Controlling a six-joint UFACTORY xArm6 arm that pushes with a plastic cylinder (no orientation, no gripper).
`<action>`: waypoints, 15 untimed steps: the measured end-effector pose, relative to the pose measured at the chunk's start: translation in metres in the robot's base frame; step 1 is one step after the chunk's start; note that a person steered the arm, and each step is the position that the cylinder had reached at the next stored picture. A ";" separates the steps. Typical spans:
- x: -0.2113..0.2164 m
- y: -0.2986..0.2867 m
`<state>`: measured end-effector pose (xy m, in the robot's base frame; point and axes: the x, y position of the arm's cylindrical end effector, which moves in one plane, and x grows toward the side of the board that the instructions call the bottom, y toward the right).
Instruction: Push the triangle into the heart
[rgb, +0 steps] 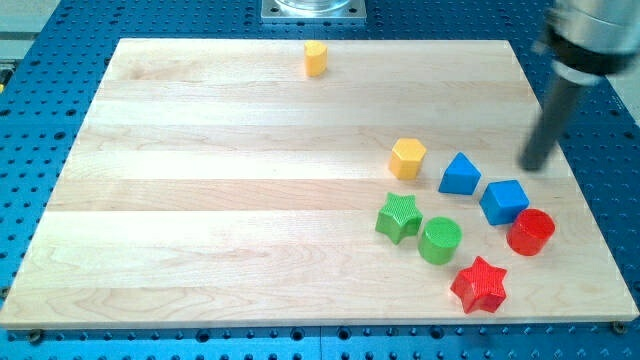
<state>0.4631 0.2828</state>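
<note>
The blue triangle (460, 174) lies on the wooden board (200, 200) at the view's right. A small yellow block, which looks like the heart (316, 58), sits near the board's top edge, far up and left of the triangle. My tip (533, 166) is down on the board to the right of the triangle, about a block's width away and not touching it. The dark rod slants up to the view's top right corner and is blurred.
A yellow hexagon (407, 158) sits just left of the triangle. A blue cube (503, 201) and a red cylinder (530, 232) lie below and right of it. A green star (398, 217), a green cylinder (440, 240) and a red star (479, 284) lie below.
</note>
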 end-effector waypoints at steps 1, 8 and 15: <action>0.050 -0.011; -0.031 -0.219; -0.116 -0.150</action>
<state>0.3470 0.1326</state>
